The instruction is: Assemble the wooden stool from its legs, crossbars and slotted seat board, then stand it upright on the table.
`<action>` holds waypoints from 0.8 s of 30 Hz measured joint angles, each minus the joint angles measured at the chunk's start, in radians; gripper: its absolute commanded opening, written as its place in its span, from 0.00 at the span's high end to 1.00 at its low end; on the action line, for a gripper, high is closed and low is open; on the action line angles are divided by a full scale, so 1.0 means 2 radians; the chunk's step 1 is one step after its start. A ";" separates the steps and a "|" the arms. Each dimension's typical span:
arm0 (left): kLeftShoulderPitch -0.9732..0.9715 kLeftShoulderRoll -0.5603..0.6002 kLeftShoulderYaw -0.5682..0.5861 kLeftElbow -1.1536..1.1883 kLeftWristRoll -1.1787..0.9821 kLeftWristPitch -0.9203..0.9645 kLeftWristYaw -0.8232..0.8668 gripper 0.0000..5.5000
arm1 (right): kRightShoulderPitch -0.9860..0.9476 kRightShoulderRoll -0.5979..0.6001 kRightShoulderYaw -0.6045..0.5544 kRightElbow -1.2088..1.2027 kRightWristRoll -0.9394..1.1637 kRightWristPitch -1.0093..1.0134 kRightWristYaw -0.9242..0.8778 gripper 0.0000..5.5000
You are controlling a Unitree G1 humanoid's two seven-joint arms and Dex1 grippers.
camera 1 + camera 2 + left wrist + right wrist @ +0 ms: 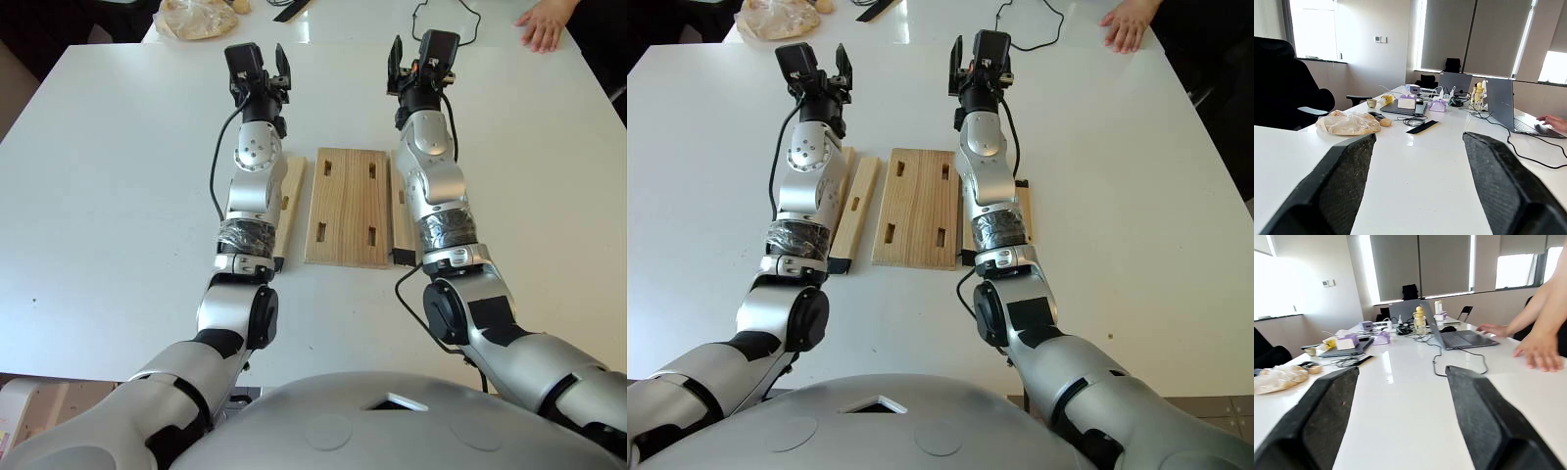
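Note:
The slotted seat board [345,206] lies flat on the white table [118,196] between my two forearms. A long wooden piece with a slot [855,201] lies along its left side, partly under my left arm. Another wooden piece [1024,204] lies on the right, mostly hidden by my right arm. My left gripper [263,69] hangs open beyond the far end of the wood, holding nothing; its dark fingers [1347,186] frame bare tabletop. My right gripper [411,64] is also open and empty, past the board's far right corner, fingers [1488,421] spread wide.
A plastic bag of food [196,18] and a black strap [294,8] lie at the table's far edge. A black cable [446,15] runs behind the right gripper. A person's hand [544,27] rests at the far right corner. Wide bare table lies left and right.

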 measured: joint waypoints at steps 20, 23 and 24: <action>0.003 -0.038 -0.026 0.028 0.009 -0.002 0.012 0.40 | 0.024 0.007 0.024 0.020 -0.062 -0.034 -0.072 0.41; 0.012 -0.043 -0.038 0.020 0.015 -0.002 0.012 0.40 | 0.019 0.006 0.025 0.024 -0.072 -0.026 -0.079 0.41; 0.019 -0.047 -0.041 0.017 0.018 -0.003 0.013 0.40 | 0.016 0.007 0.026 0.024 -0.072 -0.023 -0.079 0.41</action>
